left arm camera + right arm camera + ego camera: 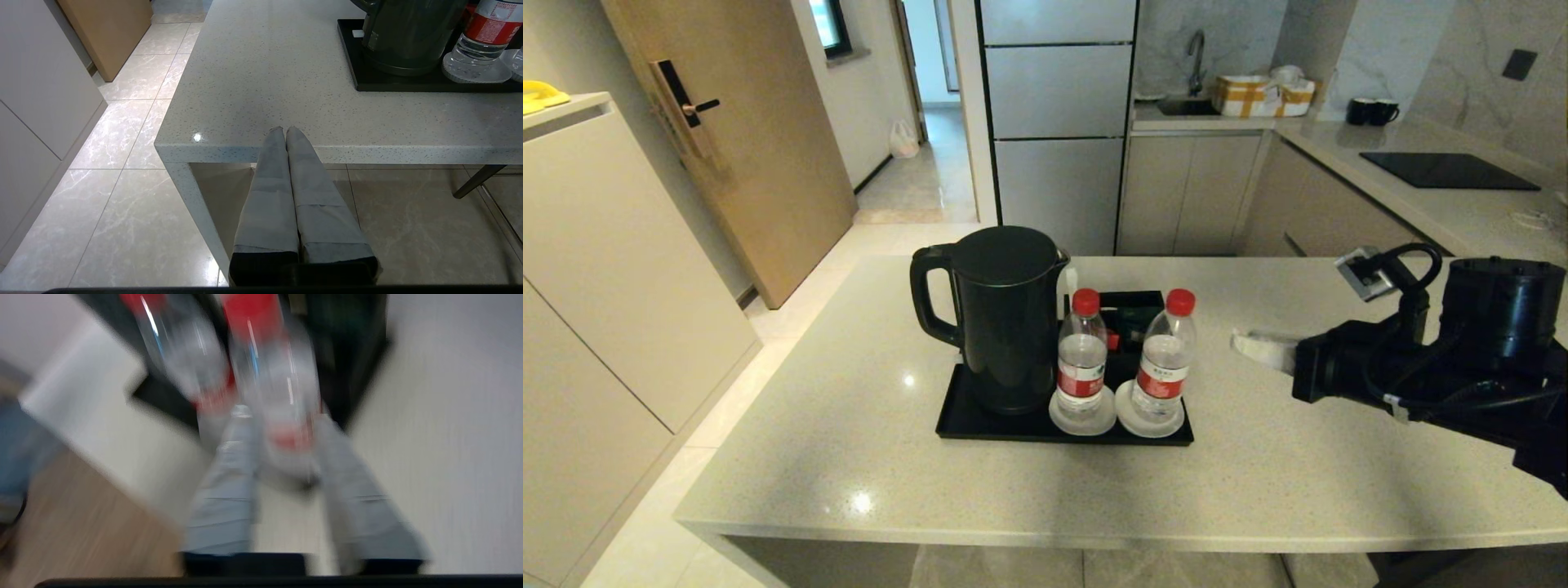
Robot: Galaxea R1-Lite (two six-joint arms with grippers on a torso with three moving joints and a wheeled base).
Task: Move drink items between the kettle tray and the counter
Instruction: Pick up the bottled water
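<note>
Broadly, we see the counter (866,425) carrying the black tray (980,425) near the middle of its near edge, with the kettle (1001,318) on the tray's left end. Both bottles stand on the tray's right half, the left bottle (1082,359) beside the kettle and the right bottle (1166,359) by the tray's right edge. Our right gripper (282,433) hovers over the counter right of the tray, jaws parted and empty, while our left gripper (284,130) sits pressed together in front of the counter's near edge.
</note>
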